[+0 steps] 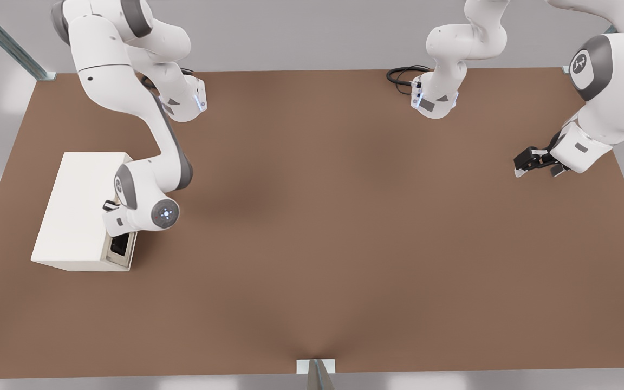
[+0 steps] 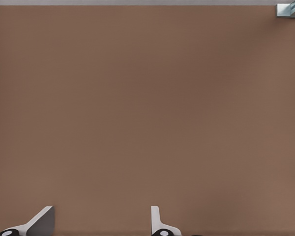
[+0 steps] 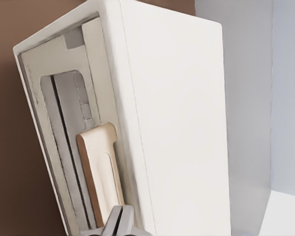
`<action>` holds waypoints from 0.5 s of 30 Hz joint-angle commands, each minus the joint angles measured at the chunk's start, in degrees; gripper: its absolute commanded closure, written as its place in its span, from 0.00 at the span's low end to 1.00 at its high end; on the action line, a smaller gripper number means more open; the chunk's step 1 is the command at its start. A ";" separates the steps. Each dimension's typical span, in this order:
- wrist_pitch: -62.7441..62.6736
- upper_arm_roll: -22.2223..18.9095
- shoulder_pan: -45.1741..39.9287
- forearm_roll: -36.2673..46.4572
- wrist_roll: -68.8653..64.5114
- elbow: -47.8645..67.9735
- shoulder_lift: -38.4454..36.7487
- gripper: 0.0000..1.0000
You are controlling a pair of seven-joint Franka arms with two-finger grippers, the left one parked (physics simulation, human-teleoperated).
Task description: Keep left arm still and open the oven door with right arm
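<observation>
My black two-finger pincer [image 3: 119, 222] hangs at the front of the cream-white box oven [image 1: 76, 211], its fingers pressed nearly together at the end of the pale tan bar handle [image 3: 99, 172]. The cream oven door [image 3: 64, 142] with its dark glass window sits shut in its frame. The oven stands on the brown counter [image 1: 344, 227].

Even, diffuse light from above fills the front view, leaving only soft, faint shadows on the brown table [image 1: 344, 227] near its centre and lower edge, while the cream oven [image 1: 82, 214] glares nearly white at left, and the right wrist view looks slightly soft throughout.
</observation>
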 commanded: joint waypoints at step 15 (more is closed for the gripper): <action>1.38 0.00 -0.12 -0.48 0.76 -0.01 1.24 1.00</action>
